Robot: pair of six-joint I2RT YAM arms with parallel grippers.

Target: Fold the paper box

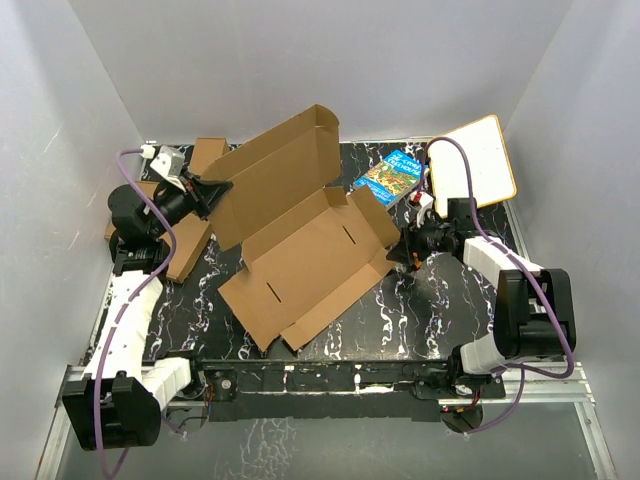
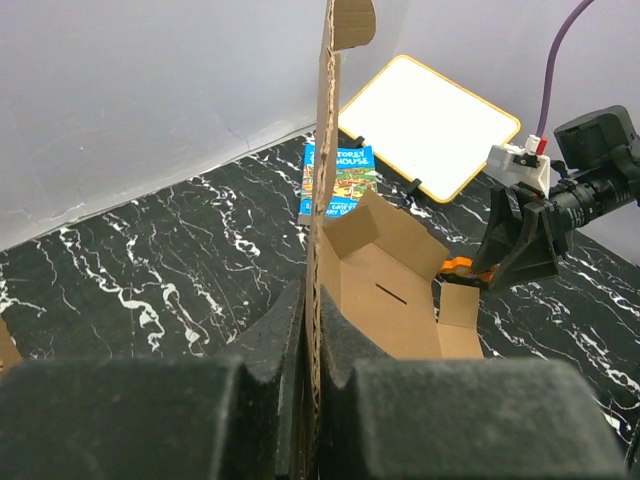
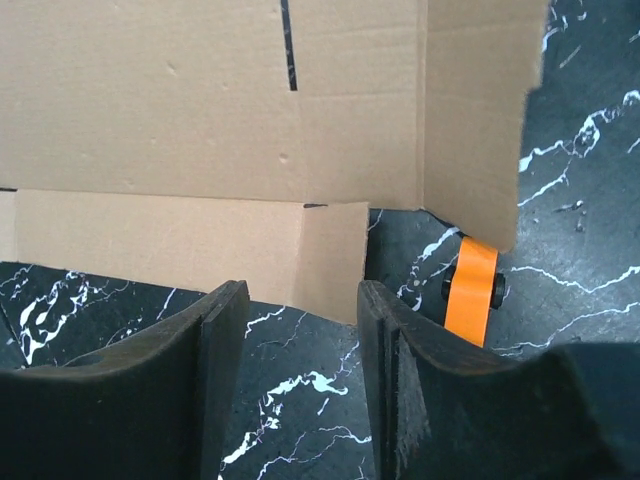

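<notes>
Looked like robotics lab test cell, not home or shop. Boxed in on three sides by plain pale walls (image 1: 300, 60). Fitted with black marble-patterned tabletop (image 1: 420, 330) on bare metal frame (image 1: 330, 392). Equipped with two white-and-black robot arms, left arm (image 1: 125, 320) and right arm (image 1: 530, 310), bolted at near edge, trailing exposed purple cables (image 1: 448, 139). Stocked with staged props: paper box (image 1: 320, 260), blue book (image 1: 392, 176), small whiteboard (image 1: 485, 160).
</notes>
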